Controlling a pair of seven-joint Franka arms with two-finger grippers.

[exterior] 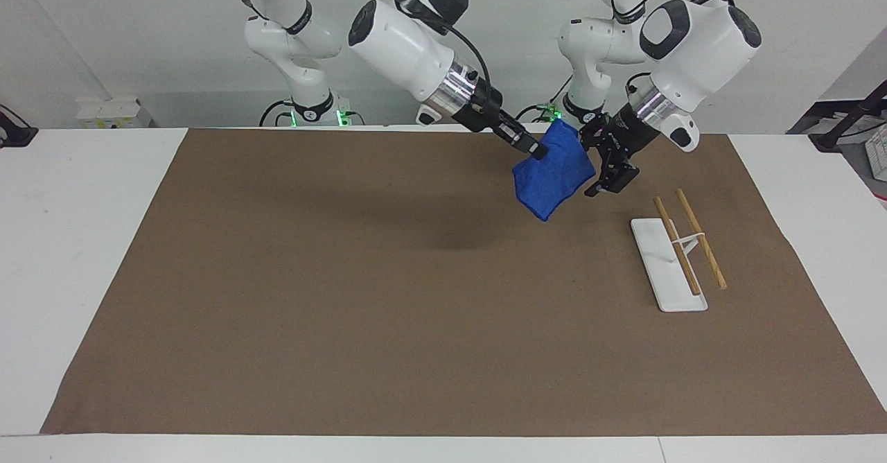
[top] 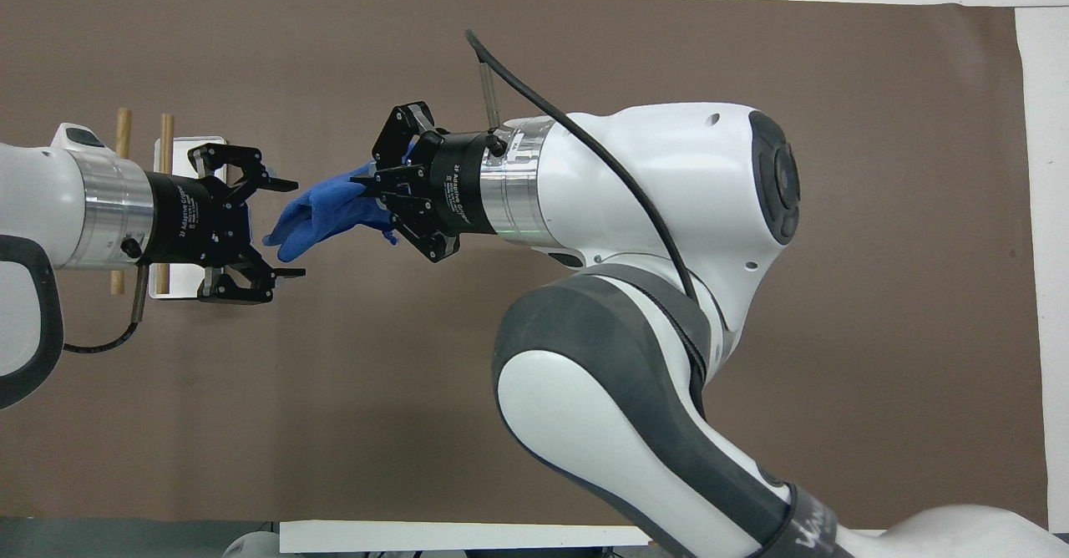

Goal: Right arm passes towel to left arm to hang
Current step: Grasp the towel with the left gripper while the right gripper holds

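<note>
Right gripper [exterior: 536,150] up in the air over the mat [exterior: 346,296], clamped on one corner of the towel [exterior: 554,179]. Towel hanging free below the fingers, clear of the mat, a pointed corner lowest; over the mat beside the rack [exterior: 675,248], on the rack's side toward the right arm's end of the table and about as far from the robots as the rack. In the overhead view, towel [top: 321,211] stretched out from the right gripper [top: 372,186] toward the left one.

Left gripper [exterior: 604,165] also raised, over the mat just beside the rack, tilted down toward the towel. Spread wide in the overhead view [top: 280,228], one finger each side of the towel's free end; end reaching in between the fingers, not pinched. Contact with the fingers: cannot tell.

Rack: white base plate [exterior: 658,262] flat on the mat, two wooden rods [exterior: 700,238] on a white bracket above it. Nothing on the rods.
</note>
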